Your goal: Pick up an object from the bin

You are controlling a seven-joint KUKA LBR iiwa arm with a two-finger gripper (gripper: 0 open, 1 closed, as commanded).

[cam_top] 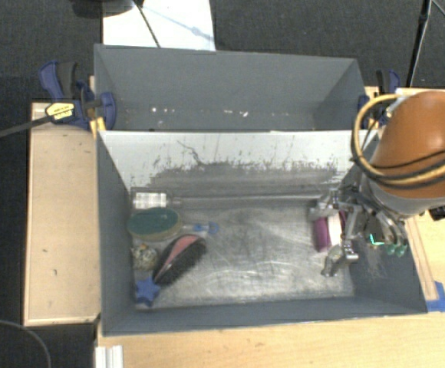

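My gripper hangs low at the right end of the bin, close to the floor. A short purple cylinder-shaped thing lies just to its left, touching or nearly touching the metal of the gripper. I cannot tell whether the gripper has hold of it.
At the bin's left end lies a small heap: a round jar with a teal lid, a black brush with a pink side, a clear plastic piece and a blue piece. The arm's orange cover bulges over the right rim.
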